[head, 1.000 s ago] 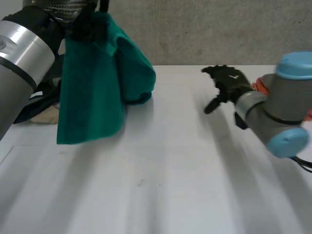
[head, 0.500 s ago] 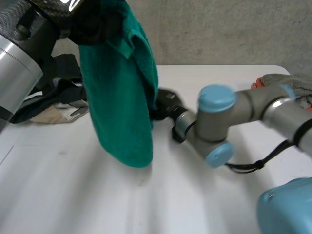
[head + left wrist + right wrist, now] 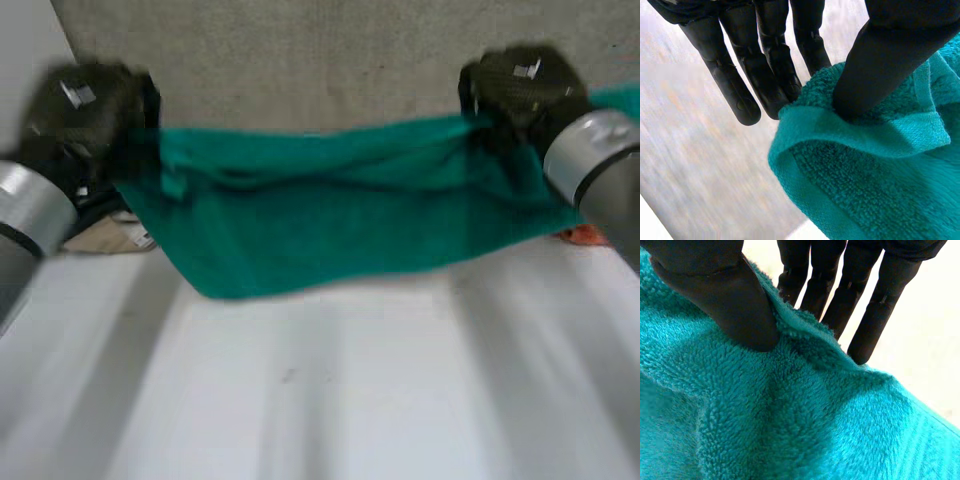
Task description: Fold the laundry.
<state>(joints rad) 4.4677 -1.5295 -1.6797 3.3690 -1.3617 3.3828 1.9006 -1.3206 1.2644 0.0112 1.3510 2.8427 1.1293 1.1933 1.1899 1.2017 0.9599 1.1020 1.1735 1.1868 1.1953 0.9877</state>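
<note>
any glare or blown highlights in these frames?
Head view: bright sheen on the left arm's silver cuff and the right arm's silver cuff; pale light bands across the table. Left and right wrist views: the towel looks matte, no glare.

Grey, speckled wall [image 3: 330, 60] is running behind the white table [image 3: 360, 400]. Soft light is falling across the tabletop in pale bands.

One towel [image 3: 330, 215]. Two hands: left hand [image 3: 85, 110], right hand [image 3: 520, 90]. One desk [image 3: 350, 390] carrying one heap of clothes [image 3: 110, 232] and one small orange thing [image 3: 578, 236].
</note>
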